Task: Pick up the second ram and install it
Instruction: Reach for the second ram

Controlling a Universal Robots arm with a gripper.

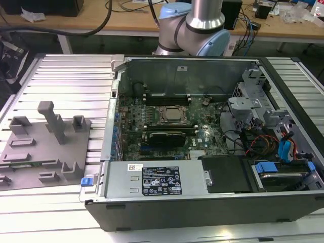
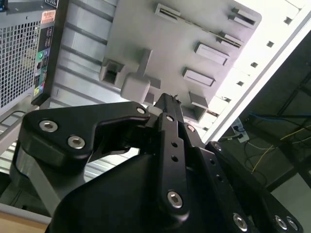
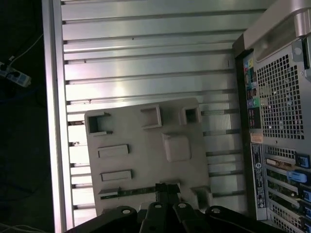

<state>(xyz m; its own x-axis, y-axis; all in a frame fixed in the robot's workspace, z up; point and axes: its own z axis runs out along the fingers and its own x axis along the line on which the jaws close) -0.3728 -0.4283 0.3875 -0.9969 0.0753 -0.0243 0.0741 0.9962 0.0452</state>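
In both wrist views my gripper [image 3: 167,187] [image 2: 167,99] hangs high above a grey fixture plate [image 3: 146,160] [image 2: 165,43]. Its black fingers are shut together with nothing between them. A long thin dark strip [image 3: 126,192] [image 2: 206,29] stands edge-on in the plate's long slot; it looks like the second ram, and the fingertips are high above it and off to one side. In the exterior view the plate [image 1: 30,167] lies to the left of the open computer case [image 1: 202,207], whose black memory slots [image 1: 167,96] flank the processor socket [image 1: 170,114].
A tall grey post [image 1: 53,121] and several raised holders stand on the plate. The ribbed metal table [image 1: 76,76] runs under everything. Drive cages and cables [image 1: 273,136] fill the case's right side. The arm's base [image 1: 195,25] rises behind the case.
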